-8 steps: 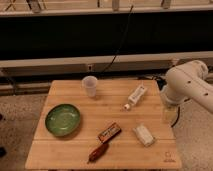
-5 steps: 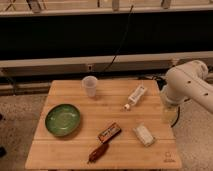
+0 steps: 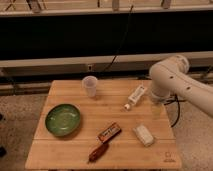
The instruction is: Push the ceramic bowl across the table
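The ceramic bowl is wide, shallow and green. It sits on the left side of the light wooden slatted table, upright and empty. My white arm reaches in from the right, over the table's right edge. The gripper hangs below it near the right side of the table, far from the bowl and touching nothing that I can see.
A small translucent plastic cup stands at the back of the table. A white tube lies at the back right. A brown bar, a white packet and a reddish-brown item lie toward the front. A dark wall and cables are behind.
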